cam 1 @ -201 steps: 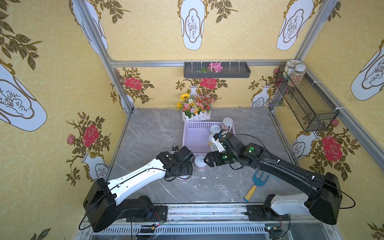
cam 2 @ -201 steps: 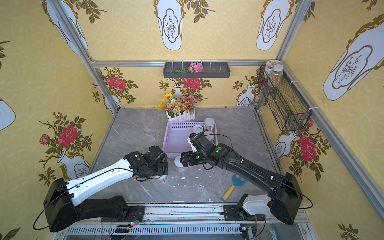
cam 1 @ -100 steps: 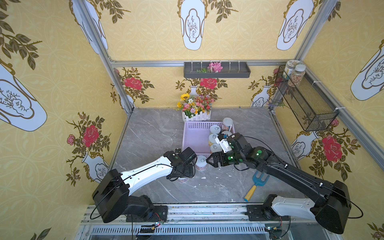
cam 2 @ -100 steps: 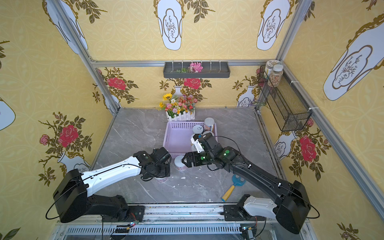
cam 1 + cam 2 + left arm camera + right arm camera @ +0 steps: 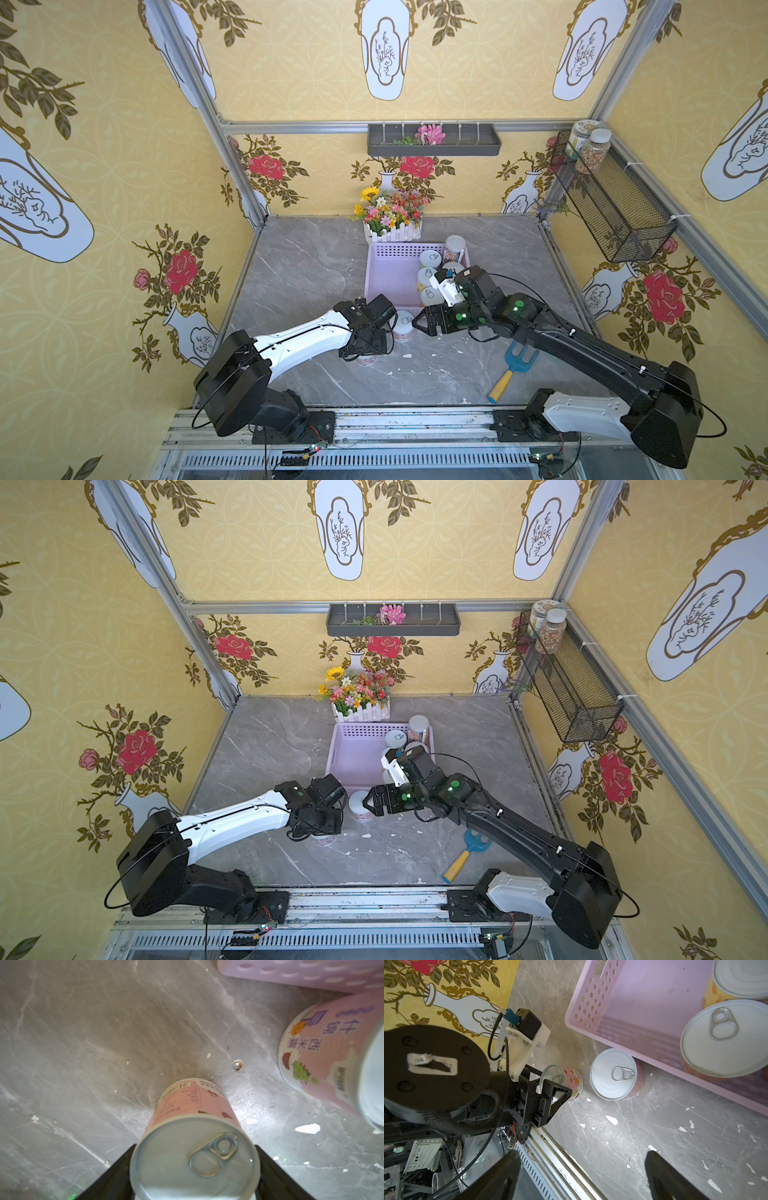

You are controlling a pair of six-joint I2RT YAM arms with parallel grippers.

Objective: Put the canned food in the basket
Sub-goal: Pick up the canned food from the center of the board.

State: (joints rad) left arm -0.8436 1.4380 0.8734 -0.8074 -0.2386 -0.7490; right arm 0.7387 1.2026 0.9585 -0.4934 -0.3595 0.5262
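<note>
A pink-labelled can [image 5: 193, 1105] with a silver pull-tab top stands on the grey table in front of the basket. My left gripper [image 5: 195, 1147] is closing on it, a black finger on each side; in both top views the wrist hides most of this can [image 5: 365, 359] [image 5: 325, 838]. A second pull-tab can [image 5: 402, 326] [image 5: 613, 1074] stands against the front wall of the lavender basket [image 5: 388, 274] [image 5: 353, 754]. Just to its right, my right gripper [image 5: 419, 324] [image 5: 581, 1159] hangs open and empty. Several cans [image 5: 426, 276] line the basket's right side.
A white flower box [image 5: 392, 216] stands behind the basket. A blue garden fork with a yellow handle [image 5: 513, 368] lies under the right arm. A black wire basket [image 5: 615, 199] with two jars [image 5: 592, 151] hangs on the right wall. White flecks dot the table.
My left arm has come down over the pink can and its jaws are closing on it. The right gripper has hardly moved and stays open.
</note>
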